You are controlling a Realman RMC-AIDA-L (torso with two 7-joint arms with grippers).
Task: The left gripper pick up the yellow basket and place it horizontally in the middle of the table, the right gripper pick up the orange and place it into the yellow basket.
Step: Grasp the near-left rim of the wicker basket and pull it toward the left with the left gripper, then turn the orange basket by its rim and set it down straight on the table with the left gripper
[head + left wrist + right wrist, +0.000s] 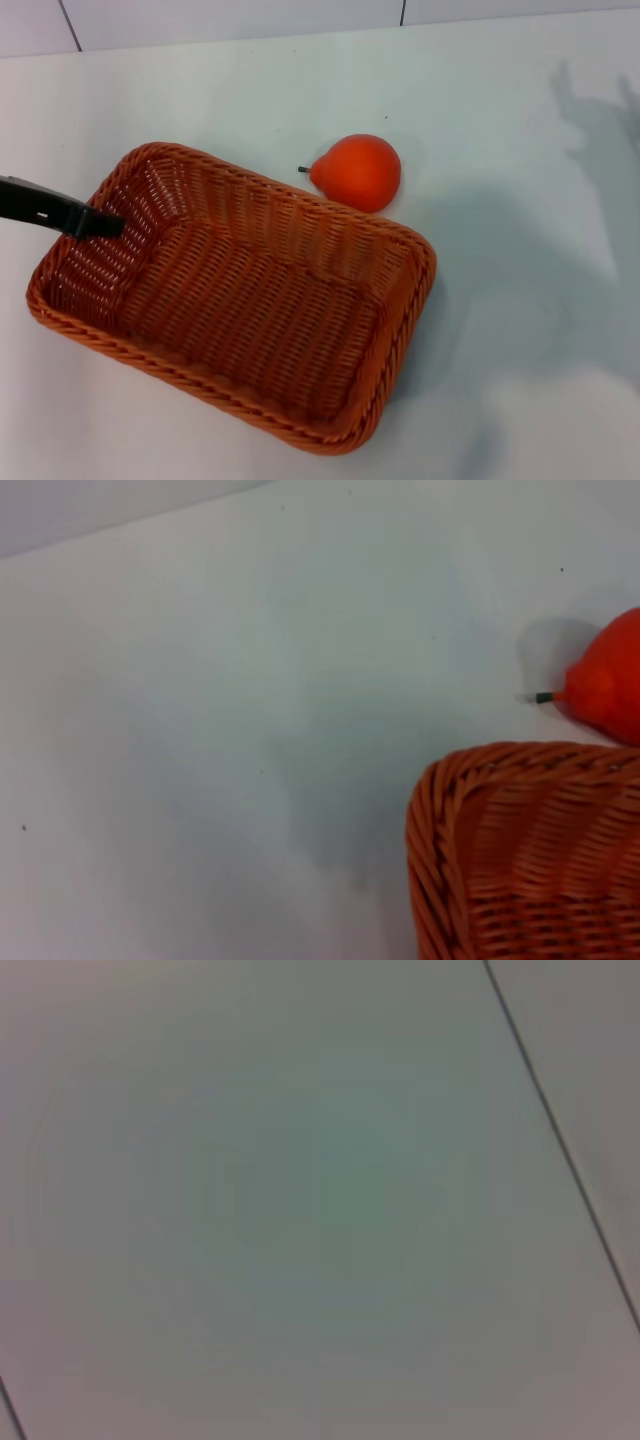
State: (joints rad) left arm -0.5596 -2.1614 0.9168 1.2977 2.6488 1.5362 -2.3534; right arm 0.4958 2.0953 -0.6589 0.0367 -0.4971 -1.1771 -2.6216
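basket (240, 300) on table (520, 400), orange (360, 171) just behind it, left tool (100, 225) over its left end

text: none legible | labels: none | brands: none | numbers: none | signs: none

White table (520, 330) bearing yellow basket (240, 290), orange (360, 172) beside

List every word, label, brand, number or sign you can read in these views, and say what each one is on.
None: no readable text in any view.
The yellow basket is plain wicker, no tag or label.
The orange carries no sticker.
The table is bare white, unmarked.
The left gripper, over the basket's left end, has small pale specks on its dark arm, too small to read.
The right gripper is out of view; its wrist camera shows only a blank surface.
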